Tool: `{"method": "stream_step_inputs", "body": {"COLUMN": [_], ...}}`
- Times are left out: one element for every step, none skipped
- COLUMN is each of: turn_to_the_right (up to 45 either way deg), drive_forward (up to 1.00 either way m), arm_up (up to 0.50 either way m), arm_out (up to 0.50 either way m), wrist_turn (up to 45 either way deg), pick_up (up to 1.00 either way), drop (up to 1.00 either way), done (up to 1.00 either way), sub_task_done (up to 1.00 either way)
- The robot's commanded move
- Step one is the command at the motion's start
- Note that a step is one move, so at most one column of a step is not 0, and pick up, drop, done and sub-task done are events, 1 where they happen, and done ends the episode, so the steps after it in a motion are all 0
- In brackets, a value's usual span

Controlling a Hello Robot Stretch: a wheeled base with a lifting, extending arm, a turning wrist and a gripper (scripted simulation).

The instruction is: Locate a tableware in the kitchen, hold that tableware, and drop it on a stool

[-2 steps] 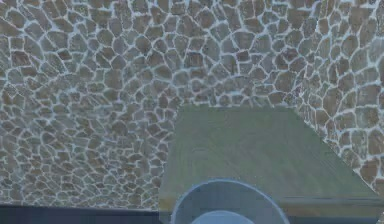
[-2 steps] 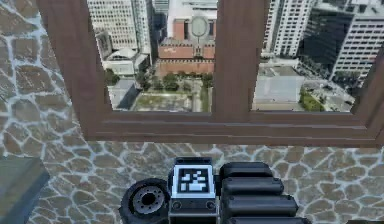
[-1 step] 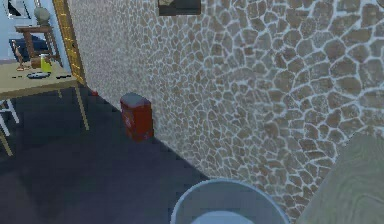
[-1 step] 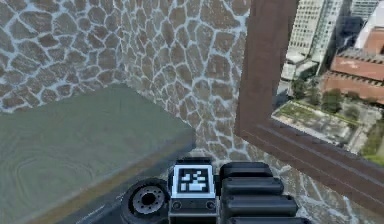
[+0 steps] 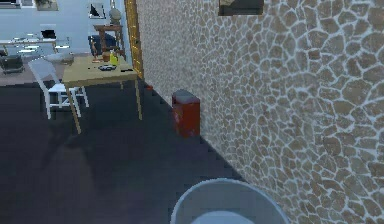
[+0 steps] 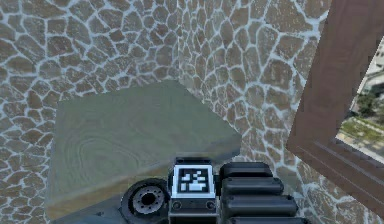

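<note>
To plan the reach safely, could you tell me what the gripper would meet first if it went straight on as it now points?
Probably the stone wall. Ahead of the gripper lies a flat wooden board up to that wall; the way looks free until there, though depth is unclear.

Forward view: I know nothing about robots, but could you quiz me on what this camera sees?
1. True or false: the red box stands on the floor by the stone wall.
2. What stands beside the wooden table? A) white chair B) green sofa C) black piano
3. Fill in: the floor is ____ in tone.
Key: 1 true; 2 A; 3 dark.
</note>
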Motion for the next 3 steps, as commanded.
{"method": "stream_step_inputs", "body": {"turn_to_the_right": [0.0,0.0,0.0], "drive_forward": [0.0,0.0,0.0], "arm_up": [0.0,0.0,0.0], "arm_out": [0.48,0.0,0.0], "wrist_turn": [0.0,45.0,39.0], "pick_up": [0.0,0.0,0.0], "drop": [0.0,0.0,0.0], "done": [0.0,0.0,0.0], "sub_task_done": [0.0,0.0,0.0]}}
